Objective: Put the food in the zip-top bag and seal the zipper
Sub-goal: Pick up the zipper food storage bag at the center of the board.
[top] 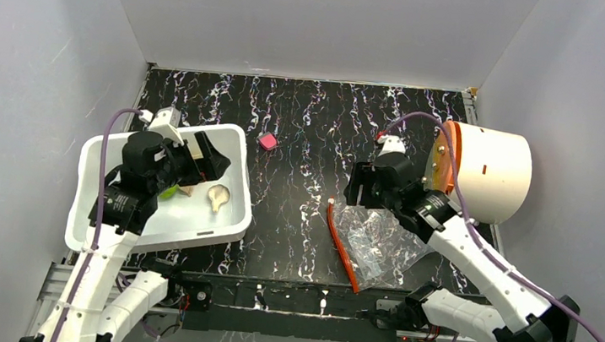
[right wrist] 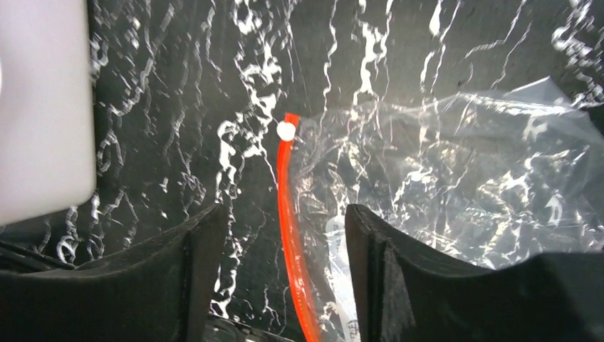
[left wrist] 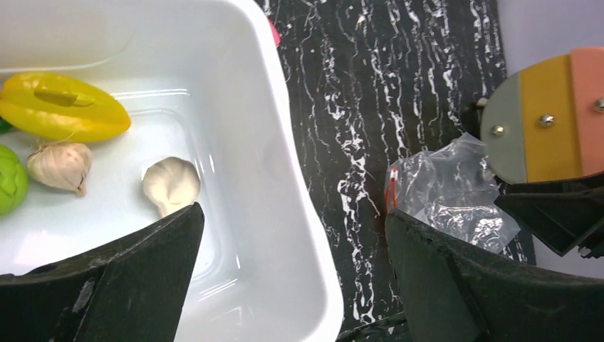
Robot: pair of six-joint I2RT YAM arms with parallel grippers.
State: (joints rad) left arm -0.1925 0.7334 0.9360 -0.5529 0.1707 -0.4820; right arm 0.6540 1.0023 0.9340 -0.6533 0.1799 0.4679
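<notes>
top: food [top: 217, 196] sitting in white bin [top: 84, 199], zip-top bag [top: 380, 247] lying on counter [top: 303, 137], seemingly empty | left wrist: left jaws hanging wide above garlic [left wrist: 60, 165] | right wrist: right jaws standing apart, straddling zipper [right wrist: 290, 214] | step: opening bag; next: pinching one lip only

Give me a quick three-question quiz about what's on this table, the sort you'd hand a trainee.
1. True or false: the zip-top bag already holds food.
2. Where does the beige mushroom lie? A) inside the white bin; B) inside the bag; C) beside the bin.
3. Which gripper hovers over the zipper?

Key: 1 false, the bag looks empty. 2 A. 3 The right gripper, its jaws open either side of the strip.
</notes>
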